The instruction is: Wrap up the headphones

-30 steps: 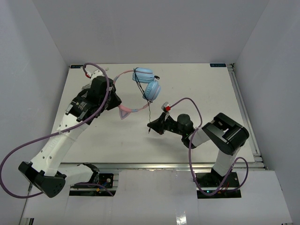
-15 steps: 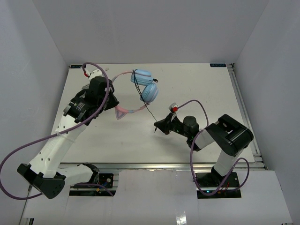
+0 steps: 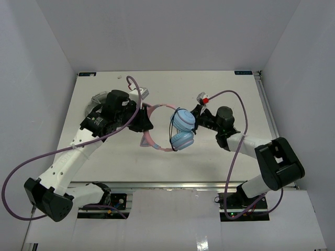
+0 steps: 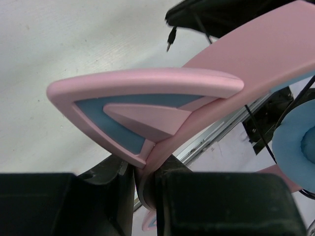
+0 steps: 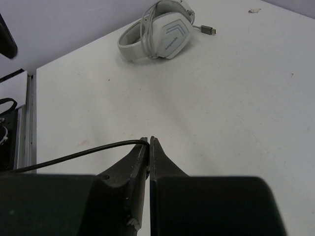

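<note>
Your left gripper is clamped on the headphones. Its two dark fingers press the thin pink headband from either side, and the band rises out from between them and away to the upper right. Just above the fingertips stands one cat ear, pink-rimmed with a light-blue inset, its point aimed to the gripper's left. Farther out, beyond the band, the jack plug hangs free over the table. To the gripper's right a light-blue earcup shows at the edge of the view, with thin black strands running past it. Your right gripper is closed, its fingertips pinching the black cable. The cable leaves the tips to that gripper's left and runs off the edge of the view. Well ahead of the right gripper a grey-white headset lies on the table with its own cord looped over it. Seen from above, the headphones sit between your two grippers. The left one is on the band side, and the right one is just beside the two earcups, which lie close together. The black cable loops around those cups. The cups do not rest on the table but are held off it.
</note>
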### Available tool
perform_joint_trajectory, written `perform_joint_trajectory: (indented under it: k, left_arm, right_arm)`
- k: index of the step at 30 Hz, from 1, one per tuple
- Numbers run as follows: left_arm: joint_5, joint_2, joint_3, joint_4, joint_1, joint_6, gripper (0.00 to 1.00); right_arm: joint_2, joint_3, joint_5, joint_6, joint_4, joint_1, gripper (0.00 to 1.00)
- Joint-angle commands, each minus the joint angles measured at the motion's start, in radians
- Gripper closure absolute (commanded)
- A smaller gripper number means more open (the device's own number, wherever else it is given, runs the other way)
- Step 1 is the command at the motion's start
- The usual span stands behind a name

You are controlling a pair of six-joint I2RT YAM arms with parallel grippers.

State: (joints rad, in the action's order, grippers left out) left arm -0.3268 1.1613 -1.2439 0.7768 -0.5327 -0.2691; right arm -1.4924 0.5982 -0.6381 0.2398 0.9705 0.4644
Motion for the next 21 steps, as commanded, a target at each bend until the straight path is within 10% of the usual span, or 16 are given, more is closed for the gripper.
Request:
perform_joint_trajectory:
  k: [1,11,21]
  left_arm:
    - [-0.196,0.003,0.011,-0.013,-0.016,0.098,1.0]
    - [0.217,0.158,-0.007,0.071,-0.124,0.165,1.0]
    - [0.572,0.374,-0.027,0.09,-0.207,0.2,1.0]
  right_arm:
    - [0.045,0.163,-0.061,-0.133,-0.398,-0.082,0.92]
    - [0.009,0.501,-0.027,-0.266,-1.014,-0.13,0.92]
    - [-0.111,0.674,-0.09,-0.294,-1.173,-0.154,0.92]
